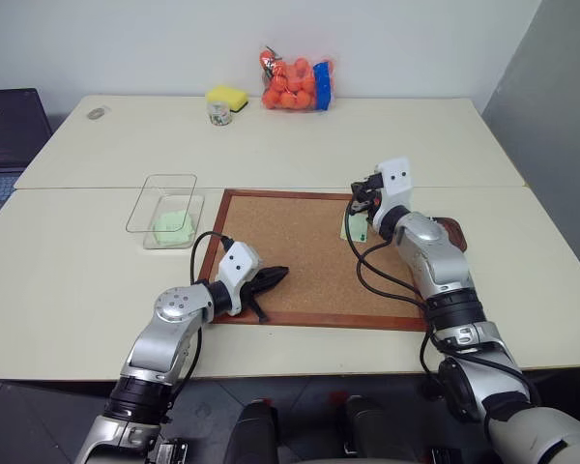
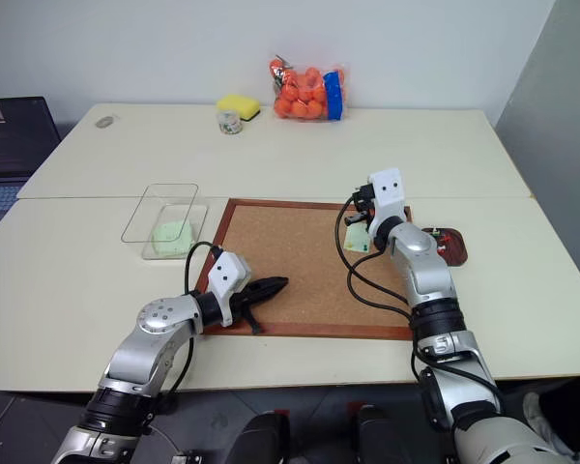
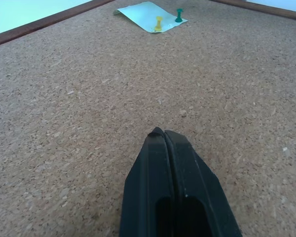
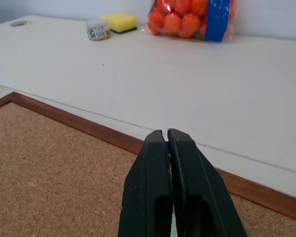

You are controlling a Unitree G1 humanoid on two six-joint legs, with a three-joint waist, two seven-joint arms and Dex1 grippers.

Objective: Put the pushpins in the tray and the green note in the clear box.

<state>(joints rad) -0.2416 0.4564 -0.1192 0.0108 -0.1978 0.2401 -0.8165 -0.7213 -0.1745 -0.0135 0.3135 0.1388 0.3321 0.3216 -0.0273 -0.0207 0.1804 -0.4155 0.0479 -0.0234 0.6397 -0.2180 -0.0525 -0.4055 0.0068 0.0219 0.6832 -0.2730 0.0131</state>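
Risk: I may tear the green note (image 3: 149,16) if I pull it while two pushpins (image 3: 159,23) pin it to the corkboard (image 1: 309,256).
Right gripper (image 4: 167,134): fingers shut, lifted above the note; any pin between them is hidden from me.
Left gripper (image 3: 160,134): fingers shut, empty, low over the cork.
Tray (image 2: 452,246): beside the board's right edge.
Clear box (image 1: 164,208): on the worktop, left of the board.
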